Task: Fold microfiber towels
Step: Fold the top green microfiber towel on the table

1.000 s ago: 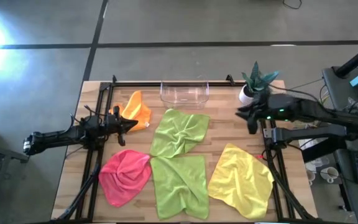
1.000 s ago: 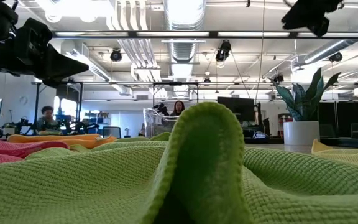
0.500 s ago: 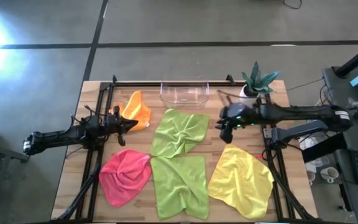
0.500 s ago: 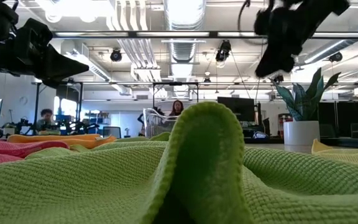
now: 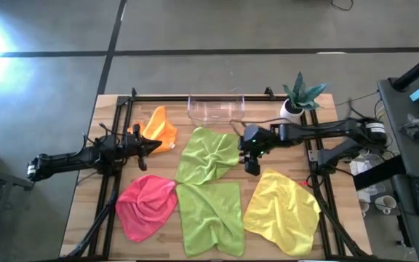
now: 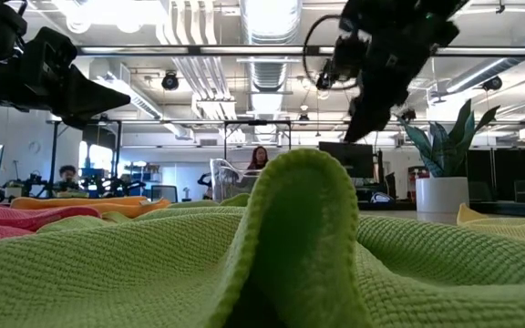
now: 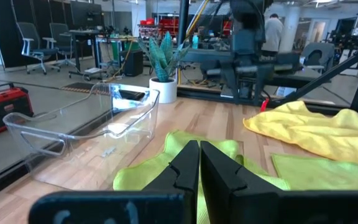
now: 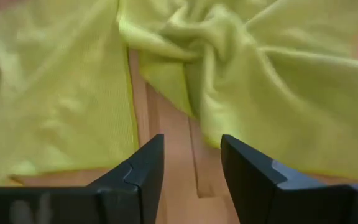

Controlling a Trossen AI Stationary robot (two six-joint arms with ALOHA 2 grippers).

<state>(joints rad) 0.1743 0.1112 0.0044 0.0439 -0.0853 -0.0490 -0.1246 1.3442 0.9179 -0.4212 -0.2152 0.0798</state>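
Note:
Five microfiber towels lie spread or crumpled on the wooden table: orange (image 5: 158, 129) at the far left, pink (image 5: 145, 205) at the near left, yellow (image 5: 282, 211) at the near right. A crumpled lime green one (image 5: 211, 154) lies mid-table, with a flatter lime green one (image 5: 211, 217) nearer. My right gripper (image 5: 252, 164) hangs open above bare wood beside the crumpled green towel's right edge (image 8: 241, 93), slanting down and touching nothing. My left gripper (image 5: 151, 145) stays shut and level by the orange towel, holding nothing.
A clear plastic bin (image 5: 216, 108) stands at the table's far edge, with a potted plant (image 5: 299, 98) to its right. Black frame rails (image 5: 118, 138) run along both sides of the table. People sit in the room beyond the table (image 6: 261, 158).
My right gripper has swung from beside the potted plant toward the table's left and down, tipping its fingers downward, and now hangs over the wood next to the crumpled green towel. The towels have not moved.

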